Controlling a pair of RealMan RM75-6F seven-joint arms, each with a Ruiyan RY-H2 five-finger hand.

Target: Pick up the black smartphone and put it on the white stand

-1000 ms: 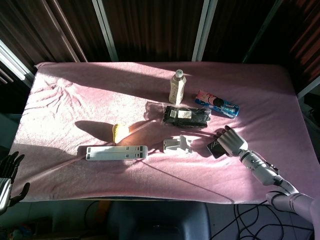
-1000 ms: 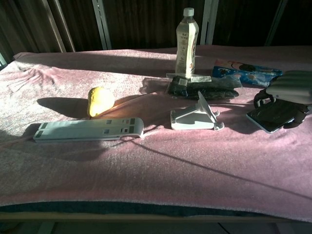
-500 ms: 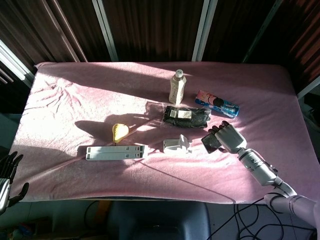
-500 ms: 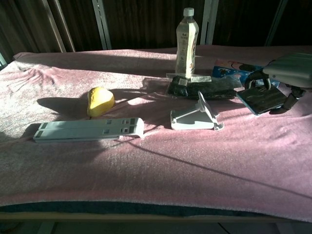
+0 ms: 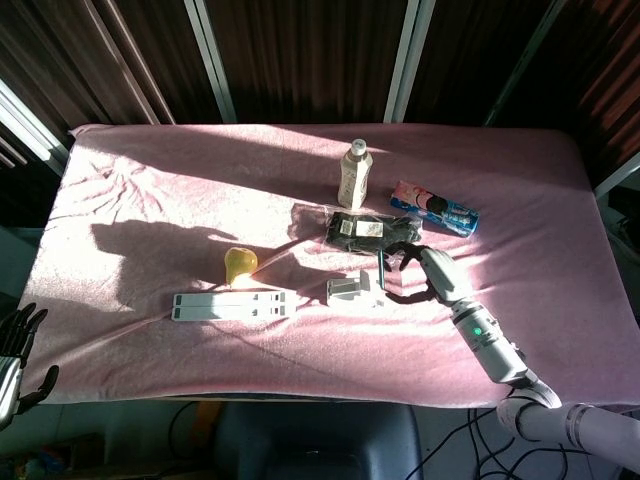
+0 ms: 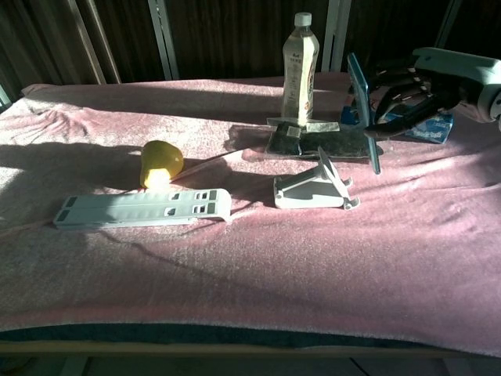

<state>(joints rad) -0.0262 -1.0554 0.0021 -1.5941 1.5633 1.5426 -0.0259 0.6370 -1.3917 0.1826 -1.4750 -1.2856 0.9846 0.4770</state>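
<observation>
My right hand (image 5: 425,268) (image 6: 407,86) holds the black smartphone (image 6: 364,110) (image 5: 384,268) upright, edge-on, in the air just right of and above the white stand (image 6: 313,188) (image 5: 355,290). The stand sits on the pink cloth near the table's middle with nothing on it. Phone and stand are apart. My left hand (image 5: 15,350) hangs at the lower left edge of the head view, off the table, holding nothing, fingers apart.
Behind the stand lie a black packet (image 6: 325,141), a clear bottle (image 6: 300,66) and a blue snack pack (image 5: 435,207). A yellow fruit (image 6: 160,162) and a white power strip (image 6: 141,209) lie to the left. The pink cloth (image 5: 150,190) covers the table.
My right hand has lifted the phone off the cloth, turned it upright and carried it left toward the stand. The shadow on the left side of the table has shifted.
</observation>
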